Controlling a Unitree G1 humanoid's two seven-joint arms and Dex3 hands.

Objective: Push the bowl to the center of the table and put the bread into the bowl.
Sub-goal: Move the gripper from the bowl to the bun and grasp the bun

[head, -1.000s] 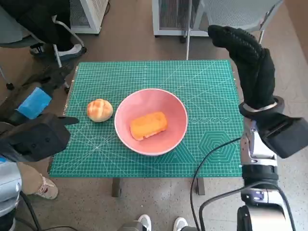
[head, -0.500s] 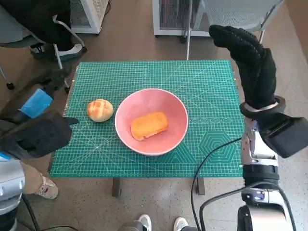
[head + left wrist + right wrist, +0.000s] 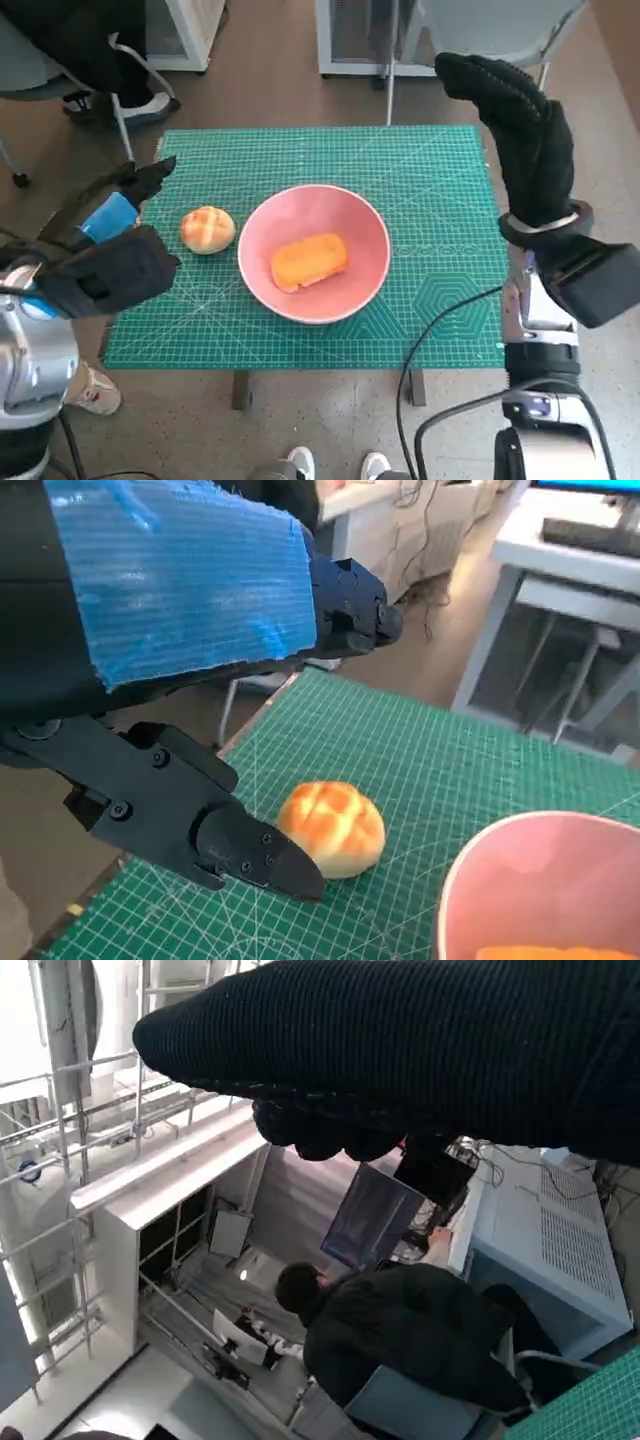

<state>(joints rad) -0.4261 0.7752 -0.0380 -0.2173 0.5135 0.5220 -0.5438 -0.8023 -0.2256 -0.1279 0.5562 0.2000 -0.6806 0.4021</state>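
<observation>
**Bowl sits mid-worktop with one bread in it, a round bun beside it**

The bowl (image 3: 314, 252), pink and round, stands near the middle of the worktop (image 3: 430, 180), which is covered by a green cutting mat with a printed grid. Inside the bowl lies an orange, oblong piece of bread (image 3: 309, 260), flat on the bottom.

At the far left of the head view, the left hand (image 3: 112, 250) hovers over the worktop's left edge. Its blue-taped back faces up and its black fingers (image 3: 250, 848) are spread apart, holding nothing. In the left wrist view one fingertip hangs close to the bun, and I cannot tell whether it touches.

Just right of that hand, and just left of the bowl, a round golden bun (image 3: 207, 229) with a scored top sits on the mat. It is close to the bowl's rim but apart from it.

On the right, the right hand (image 3: 518, 130) in its black knitted glove is raised above the worktop's far right corner. Its fingers (image 3: 330, 1135) are slightly curled, apart, and empty.

In the right wrist view, a person (image 3: 420, 1345) in dark clothing sits on a chair in the background.
</observation>
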